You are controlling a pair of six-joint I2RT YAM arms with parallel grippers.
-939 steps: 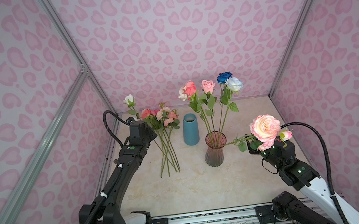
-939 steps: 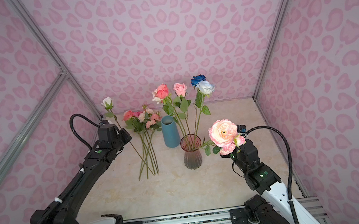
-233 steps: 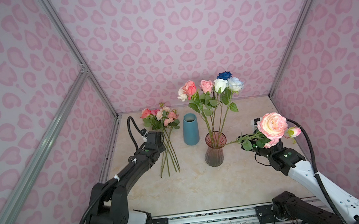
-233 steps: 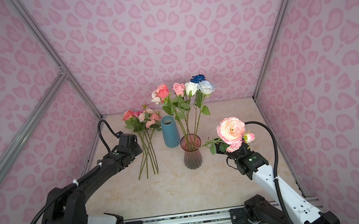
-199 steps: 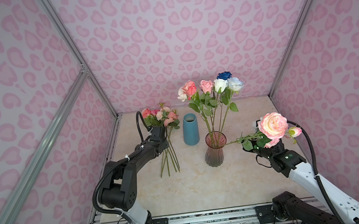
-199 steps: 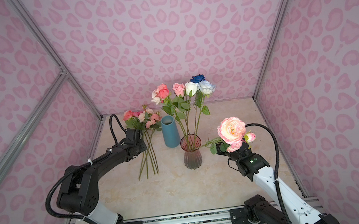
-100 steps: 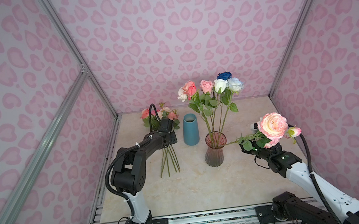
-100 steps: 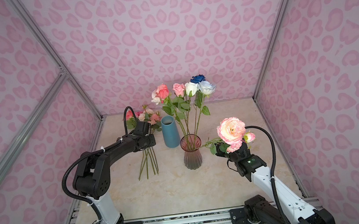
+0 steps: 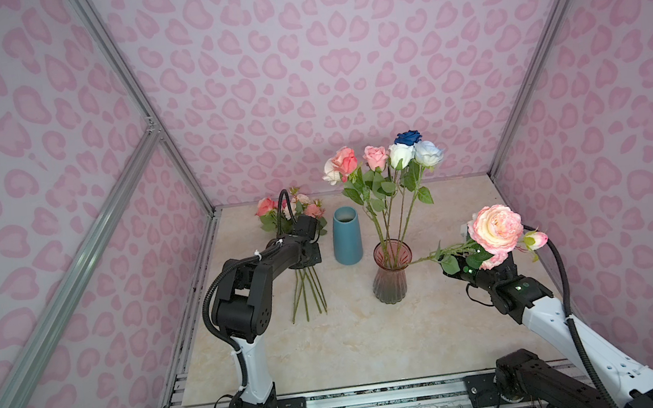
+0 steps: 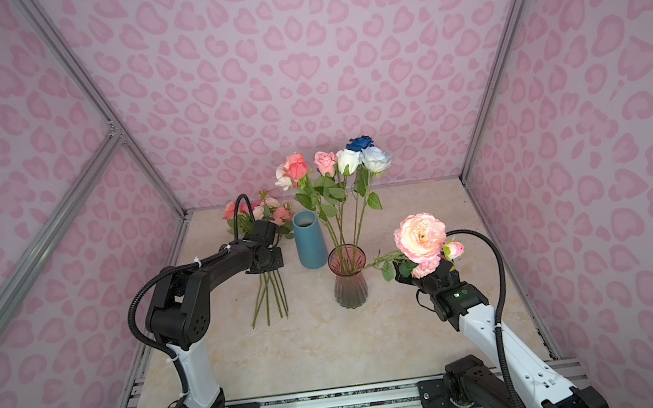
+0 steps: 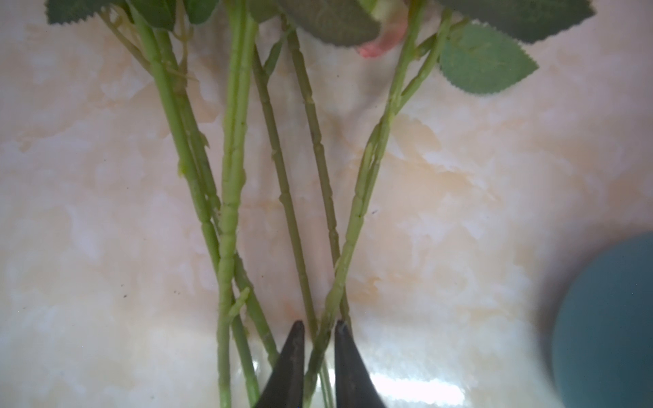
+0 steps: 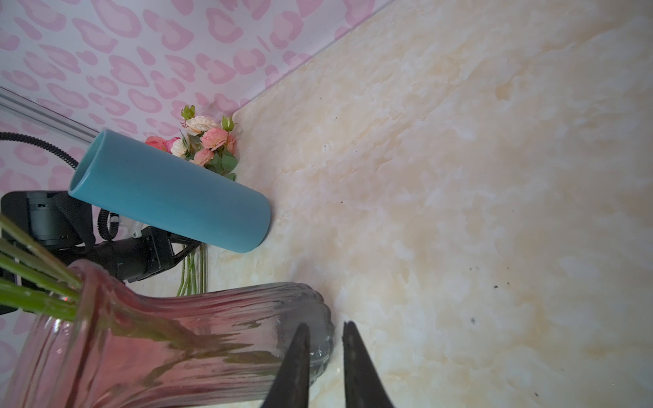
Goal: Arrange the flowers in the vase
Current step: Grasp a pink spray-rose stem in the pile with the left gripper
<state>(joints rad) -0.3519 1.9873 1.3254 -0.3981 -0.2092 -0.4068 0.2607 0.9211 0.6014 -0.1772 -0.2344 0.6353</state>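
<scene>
Swung across from the far left corner, the left gripper (image 11: 319, 323) is now set low over the loose bunch (image 9: 305, 291) lying on the table (image 9: 352, 336), and the white rose once carried by it is seen standing in the glass vase (image 9: 388, 277). Its jaws are part open at the loose stems (image 11: 357, 201). Six roses (image 9: 378, 157) are already arranged in that vase. At three o'clock from it, a large peony (image 9: 495, 229) leans out over the empty right gripper (image 12: 325, 326), with its stem nearly level and the end already in the vase. At nine o'clock the bunch remains to be moved; roughly half is judged done.
</scene>
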